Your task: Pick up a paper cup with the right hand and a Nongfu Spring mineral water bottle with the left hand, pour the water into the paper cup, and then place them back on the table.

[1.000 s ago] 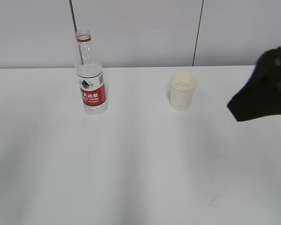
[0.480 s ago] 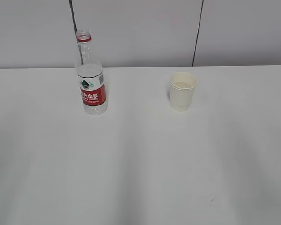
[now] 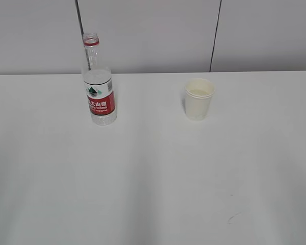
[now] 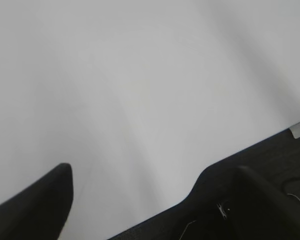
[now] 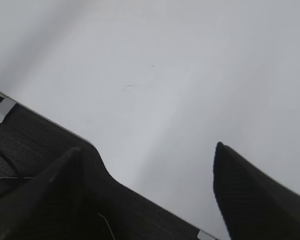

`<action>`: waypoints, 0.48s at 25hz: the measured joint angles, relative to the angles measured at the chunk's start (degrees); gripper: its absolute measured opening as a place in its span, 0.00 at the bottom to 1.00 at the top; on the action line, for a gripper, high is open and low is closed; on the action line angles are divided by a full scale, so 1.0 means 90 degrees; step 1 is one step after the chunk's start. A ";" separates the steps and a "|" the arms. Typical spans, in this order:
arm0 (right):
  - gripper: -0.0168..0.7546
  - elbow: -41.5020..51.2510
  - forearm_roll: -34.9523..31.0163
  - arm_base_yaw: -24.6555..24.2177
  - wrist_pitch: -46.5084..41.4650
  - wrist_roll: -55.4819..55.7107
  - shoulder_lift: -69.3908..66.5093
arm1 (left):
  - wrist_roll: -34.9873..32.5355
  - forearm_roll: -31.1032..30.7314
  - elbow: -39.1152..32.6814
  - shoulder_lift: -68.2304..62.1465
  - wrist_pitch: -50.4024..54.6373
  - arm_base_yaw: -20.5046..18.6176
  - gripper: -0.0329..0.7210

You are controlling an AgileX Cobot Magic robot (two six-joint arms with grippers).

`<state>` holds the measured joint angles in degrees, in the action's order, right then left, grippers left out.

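The Nongfu Spring mineral water bottle [image 3: 98,87] stands upright and uncapped at the back left of the white table [image 3: 153,173], with water in its lower part. The paper cup [image 3: 199,99] stands upright at the back, right of the middle, with liquid inside. Neither arm shows in the exterior view. In the left wrist view my left gripper [image 4: 150,180] is open and empty over bare table. In the right wrist view my right gripper [image 5: 147,160] is open and empty over bare table. Neither wrist view shows the bottle or the cup.
A grey panelled wall runs behind the table. A small dark scratch mark [image 3: 233,218] lies on the tabletop at the front right, also faint in the right wrist view [image 5: 130,87]. The table's near edge with dark floor shows in both wrist views.
The right arm, at the right edge of the exterior view one second ago, has left that view. The bottle and cup have not moved.
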<state>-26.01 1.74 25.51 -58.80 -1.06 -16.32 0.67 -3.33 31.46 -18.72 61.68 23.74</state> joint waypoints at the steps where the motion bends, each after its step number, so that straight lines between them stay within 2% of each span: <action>1: 0.79 0.0075 0.0084 0.0000 -0.0038 0.0082 0.0115 | 0.0000 0.0000 -0.0027 0.0000 -0.0020 0.0000 0.79; 12: 0.78 0.0178 0.0262 0.0000 -0.0092 0.0239 0.0352 | 0.0000 0.0000 -0.0029 0.0007 -0.0070 0.0005 0.79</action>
<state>-24.41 4.10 25.51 -59.63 1.09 -13.16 0.67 -3.33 31.20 -18.66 61.05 23.78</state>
